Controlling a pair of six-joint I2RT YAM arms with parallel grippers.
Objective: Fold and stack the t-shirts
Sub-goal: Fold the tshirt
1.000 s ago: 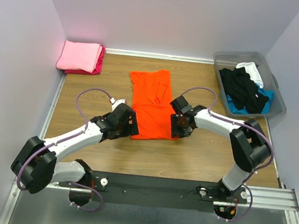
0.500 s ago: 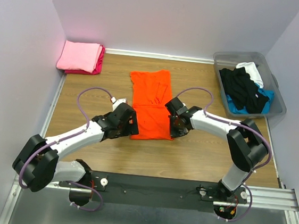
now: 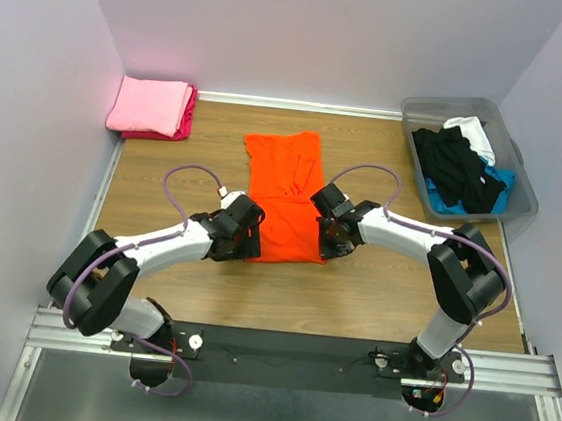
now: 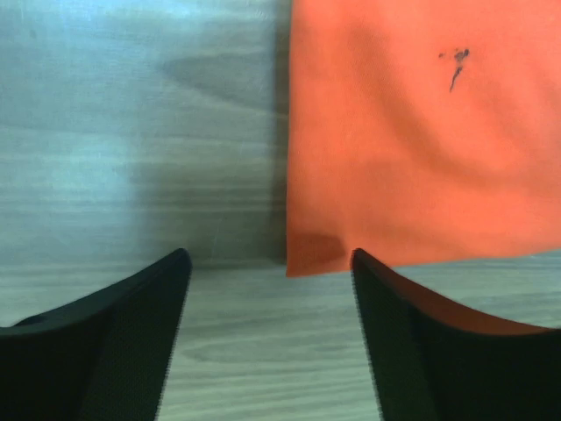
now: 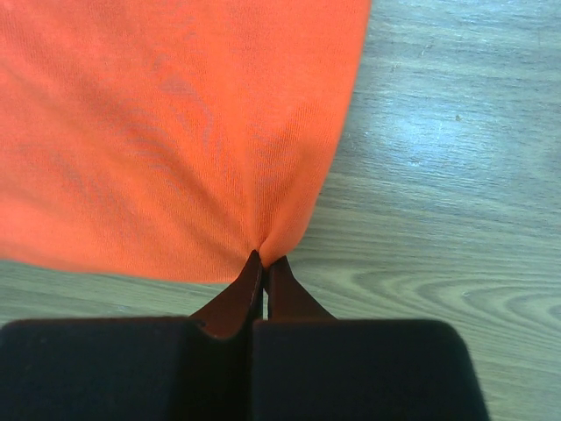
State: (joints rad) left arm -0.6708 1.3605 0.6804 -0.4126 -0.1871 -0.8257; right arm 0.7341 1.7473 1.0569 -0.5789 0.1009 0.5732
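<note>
- Orange one first: looking at a bright orange short-sleeved cloth t-shirt (image 3: pixel 285 196) lying mid-frame on the wooden table (image 3: pixel 373 291) in the top view. It's narrowed into a long strip, so probably folded lengthwise already, not crosswise yet.
- Counting two as done: a folded light pink t-shirt (image 3: pixel 149 104) sitting on a folded magenta t-shirt (image 3: pixel 187 120), upper left of the top view.
- Seeing plenty left: a black t-shirt (image 3: pixel 452 163), a white t-shirt (image 3: pixel 475 135) and a blue t-shirt (image 3: pixel 500 183) crumpled in the translucent grey plastic bin (image 3: pixel 451 105), upper right.
- Checking the right gripper (image 5: pixel 265 263): pressed together, pinching the orange shirt's lower right corner, cloth puckering at the tips.
- Checking the left gripper (image 4: pixel 267 263): spread wide, straddling the lower left corner, nothing clamped.
- Guessing roughly a third through overall. Would expect the left to close next, then both corners to get carried up toward the top end.
- Worth watching for thin cloth slipping out, or one corner lagging and skewing the fold.
</note>
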